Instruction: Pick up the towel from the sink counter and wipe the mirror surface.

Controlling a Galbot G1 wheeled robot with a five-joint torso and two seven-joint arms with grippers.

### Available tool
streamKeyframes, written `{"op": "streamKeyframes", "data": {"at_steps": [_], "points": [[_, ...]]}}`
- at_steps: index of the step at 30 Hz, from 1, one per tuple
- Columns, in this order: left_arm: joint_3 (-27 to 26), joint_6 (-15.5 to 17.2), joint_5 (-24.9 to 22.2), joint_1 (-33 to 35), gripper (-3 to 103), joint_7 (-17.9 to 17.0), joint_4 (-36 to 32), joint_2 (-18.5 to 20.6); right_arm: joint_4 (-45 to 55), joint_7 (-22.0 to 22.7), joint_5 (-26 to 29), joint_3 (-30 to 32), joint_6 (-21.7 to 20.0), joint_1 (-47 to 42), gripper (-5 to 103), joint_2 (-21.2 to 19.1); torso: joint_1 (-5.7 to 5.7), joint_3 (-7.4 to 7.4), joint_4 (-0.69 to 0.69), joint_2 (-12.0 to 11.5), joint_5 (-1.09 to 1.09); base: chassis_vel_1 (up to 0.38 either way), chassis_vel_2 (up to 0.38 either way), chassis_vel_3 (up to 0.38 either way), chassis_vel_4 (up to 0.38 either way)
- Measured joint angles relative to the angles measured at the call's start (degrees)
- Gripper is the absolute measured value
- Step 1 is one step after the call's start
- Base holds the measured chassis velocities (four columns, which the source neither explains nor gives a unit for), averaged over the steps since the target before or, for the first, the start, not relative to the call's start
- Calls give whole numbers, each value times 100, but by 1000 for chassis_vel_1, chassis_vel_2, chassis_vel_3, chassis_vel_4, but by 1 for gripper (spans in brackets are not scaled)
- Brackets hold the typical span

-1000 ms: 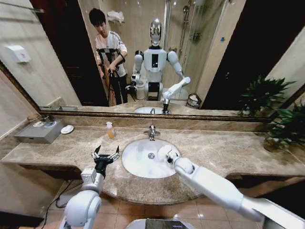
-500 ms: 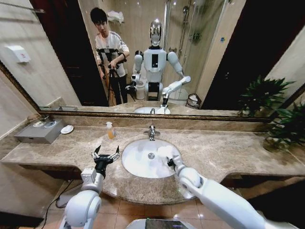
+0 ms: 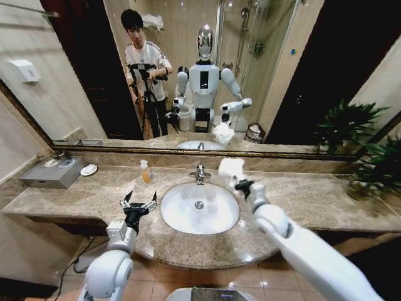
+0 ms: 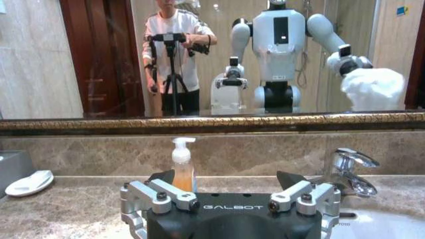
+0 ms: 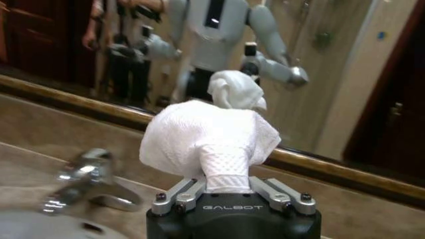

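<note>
My right gripper point(image 3: 239, 182) is shut on the white towel point(image 3: 230, 168), held in the air above the back right rim of the basin point(image 3: 199, 208), close below the mirror surface point(image 3: 207, 75). In the right wrist view the bunched towel point(image 5: 209, 139) sticks up from between the fingers point(image 5: 174, 195), facing the mirror surface point(image 5: 319, 74). My left gripper point(image 3: 138, 203) stands open over the sink counter point(image 3: 75, 197) left of the basin, holding nothing; its fingers point(image 4: 156, 191) point at the mirror surface point(image 4: 99, 59).
A chrome tap point(image 3: 200, 174) stands behind the basin and a soap pump bottle point(image 3: 145, 170) to its left. A grey box point(image 3: 55, 172) and a small white dish point(image 3: 88, 169) sit at the far left. Potted plants point(image 3: 373, 166) stand at the counter's right end.
My right gripper has lifted the towel from the basin's right edge up and back toward the mirror. The left arm has stayed still.
</note>
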Motion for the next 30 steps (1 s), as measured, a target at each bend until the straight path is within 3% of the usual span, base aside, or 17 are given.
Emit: {"op": "streamKeyframes", "data": {"at_steps": [4, 6, 12, 19, 30], "points": [[0, 0, 0, 0, 100, 0, 0, 0, -23, 62, 406, 198, -365, -90, 12, -212, 0, 0, -2, 0, 1, 0, 0, 0, 0], [0, 0, 0, 0, 100, 0, 0, 0, -175, 31, 849, 214, -785, -74, 12, -327, 0, 0, 1, 0, 1, 0, 0, 0, 0], [0, 0, 0, 0, 100, 0, 0, 0, -762, -337, 1051, 322, -1317, -110, 12, -427, 0, 1, 0, 0, 1, 0, 0, 0, 0], [0, 0, 0, 0, 100, 0, 0, 0, -1036, -471, 1024, 261, -1347, -105, 8, -621, 1, 0, 0, 0, -1, 0, 0, 0, 0], [0, 0, 0, 0, 100, 0, 0, 0, -912, 94, 1691, 208, -1343, -131, 9, -563, 0, 0, 0, 0, 0, 0, 0, 0, 0]]}}
